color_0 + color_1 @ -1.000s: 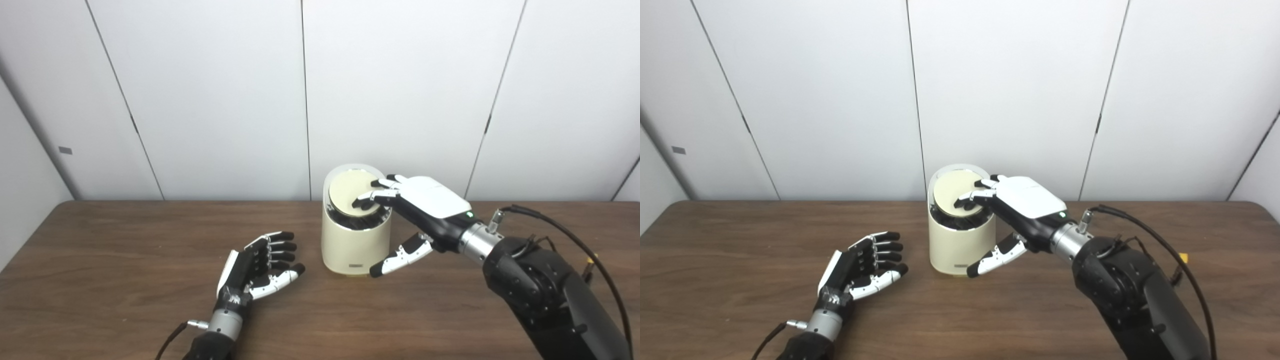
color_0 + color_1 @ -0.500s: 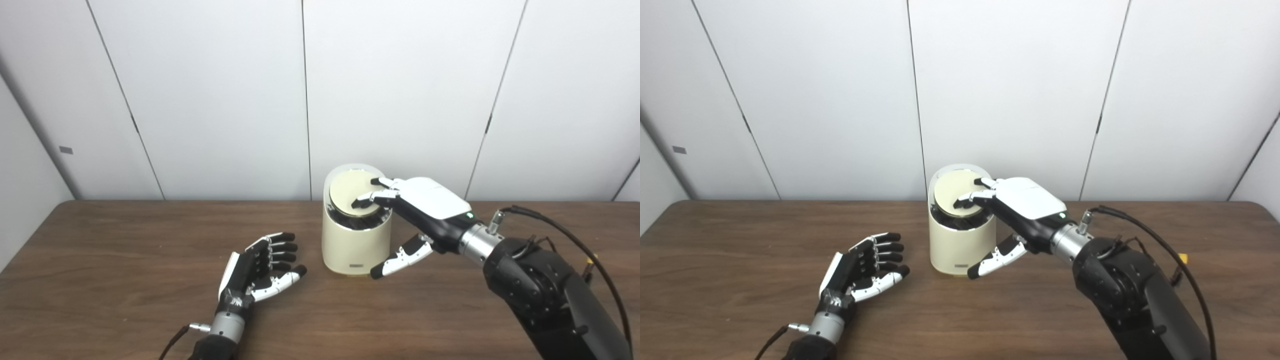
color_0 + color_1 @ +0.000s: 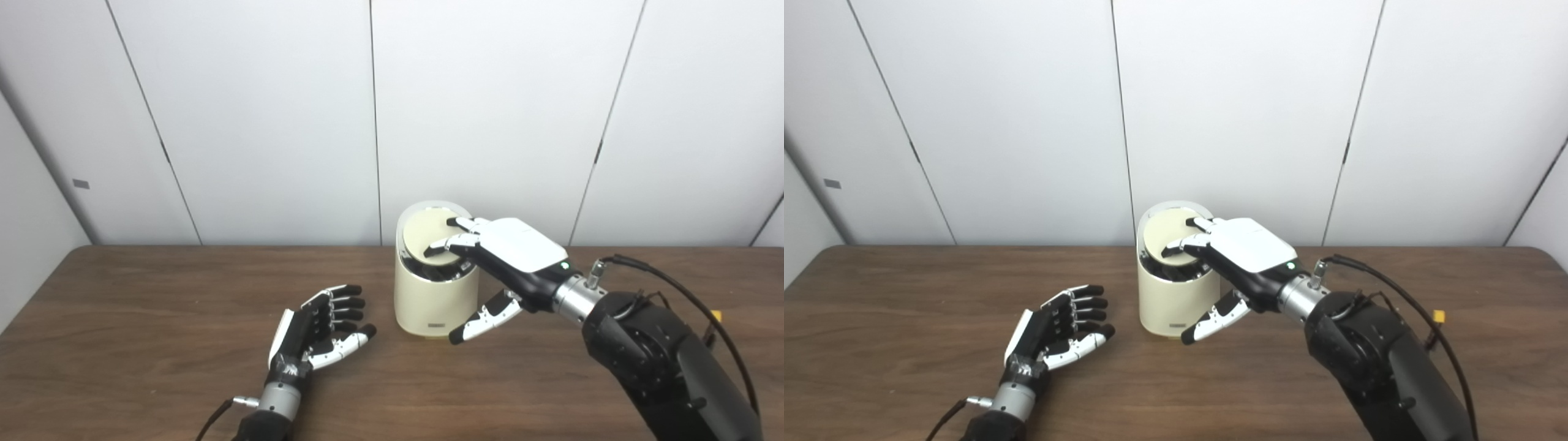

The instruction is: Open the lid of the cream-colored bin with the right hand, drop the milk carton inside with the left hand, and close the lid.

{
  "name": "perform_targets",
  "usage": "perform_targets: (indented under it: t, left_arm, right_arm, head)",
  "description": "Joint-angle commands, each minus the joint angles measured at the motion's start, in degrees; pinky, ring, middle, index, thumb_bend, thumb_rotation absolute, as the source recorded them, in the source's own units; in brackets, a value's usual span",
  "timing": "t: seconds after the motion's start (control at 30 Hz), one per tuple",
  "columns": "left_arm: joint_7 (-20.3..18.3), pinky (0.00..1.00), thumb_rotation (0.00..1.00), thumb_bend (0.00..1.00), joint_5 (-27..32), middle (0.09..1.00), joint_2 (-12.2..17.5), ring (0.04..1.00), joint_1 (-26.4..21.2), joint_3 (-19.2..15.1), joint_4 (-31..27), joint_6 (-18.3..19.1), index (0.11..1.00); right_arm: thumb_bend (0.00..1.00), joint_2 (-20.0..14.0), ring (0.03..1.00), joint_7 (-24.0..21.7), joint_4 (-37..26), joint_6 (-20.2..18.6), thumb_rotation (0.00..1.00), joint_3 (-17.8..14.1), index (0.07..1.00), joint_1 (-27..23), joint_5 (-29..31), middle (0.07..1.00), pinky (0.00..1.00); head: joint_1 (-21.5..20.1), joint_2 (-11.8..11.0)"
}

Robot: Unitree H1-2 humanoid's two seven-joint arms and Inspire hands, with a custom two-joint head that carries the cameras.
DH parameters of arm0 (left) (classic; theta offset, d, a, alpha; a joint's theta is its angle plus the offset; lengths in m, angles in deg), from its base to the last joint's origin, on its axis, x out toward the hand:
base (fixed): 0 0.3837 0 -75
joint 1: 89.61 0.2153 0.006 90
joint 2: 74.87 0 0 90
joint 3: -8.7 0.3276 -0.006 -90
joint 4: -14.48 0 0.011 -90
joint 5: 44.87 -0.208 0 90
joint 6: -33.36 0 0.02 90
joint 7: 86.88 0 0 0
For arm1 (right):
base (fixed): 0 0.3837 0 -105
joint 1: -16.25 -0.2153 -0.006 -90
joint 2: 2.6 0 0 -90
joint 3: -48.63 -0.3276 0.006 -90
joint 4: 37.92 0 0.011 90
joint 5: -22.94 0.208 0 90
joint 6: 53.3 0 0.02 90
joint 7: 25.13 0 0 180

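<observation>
Right robot hand (image 3: 511, 257) presses spread fingertips (image 3: 436, 248) on the cream-colored bin's (image 3: 435, 297) tilted lid (image 3: 429, 236); left robot hand (image 3: 318, 331) lies open beside the bin.

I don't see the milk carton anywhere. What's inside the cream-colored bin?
Inside the cream-colored bin only a dark gap shows beneath the tilted lid, which the right hand presses. The contents are hidden; no carton is visible.
</observation>
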Motion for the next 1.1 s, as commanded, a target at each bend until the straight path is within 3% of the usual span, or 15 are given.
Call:
perform_targets:
  t: [0.0, 0.27, 0.6, 0.7, 0.9, 1.07]
  left_arm:
    - [0.2, 0.61, 0.04, 0.61, 0.2, 0.699, -0.1, 0.672, -1.1, 0.1, -1.6, -1.8, 0.757]
    - [0.2, 0.60, 0.04, 0.61, 0.2, 0.701, -0.2, 0.665, -1.2, 0.1, -1.8, -1.5, 0.755]
    - [0.1, 0.60, 0.05, 0.61, 0.7, 0.692, -0.3, 0.651, -1.2, -0.2, -2.0, -1.5, 0.752]
    - [0.2, 0.59, 0.05, 0.61, 0.5, 0.693, -0.3, 0.652, -1.2, -0.2, -2.2, -1.3, 0.753]
    - [-0.1, 0.60, 0.05, 0.61, 0.7, 0.690, -0.1, 0.649, -1.2, -0.3, -2.0, -1.6, 0.753]
    - [-0.2, 0.60, 0.06, 0.61, 0.8, 0.689, -0.1, 0.646, -1.3, -0.3, -2.0, -1.4, 0.751]
  right_arm:
    - [0.76, -0.6, 0.973, -0.1, -0.5, 0.7, 0.41, 0.1, 0.810, -2.4, -0.9, 0.818, 0.98]
    - [0.78, -2.0, 0.974, -4.3, -1.4, 0.6, 0.47, 2.1, 0.809, -2.9, -3.7, 0.810, 0.98]
    - [0.75, -3.7, 0.993, -23.7, -6.1, -6.6, 0.49, 6.8, 0.830, -5.0, -12.5, 0.839, 1.00]
    - [0.76, -3.5, 0.991, -26.7, -6.2, -7.9, 0.48, 7.1, 0.823, -5.3, -13.2, 0.841, 0.99]
    - [0.75, -3.4, 0.996, -26.0, -6.3, -8.0, 0.48, 6.1, 0.825, -5.0, -11.7, 0.850, 1.00]
    - [0.77, -2.9, 0.962, -18.2, -5.7, -5.3, 0.42, 3.6, 0.801, -3.8, -8.8, 0.811, 0.98]
  head:
    - [0.1, 0.2]
    - [0.3, 0.5]
    - [0.3, 1.1]
    - [0.3, 1.1]
    - [0.2, 1.2]
    - [0.2, 1.2]
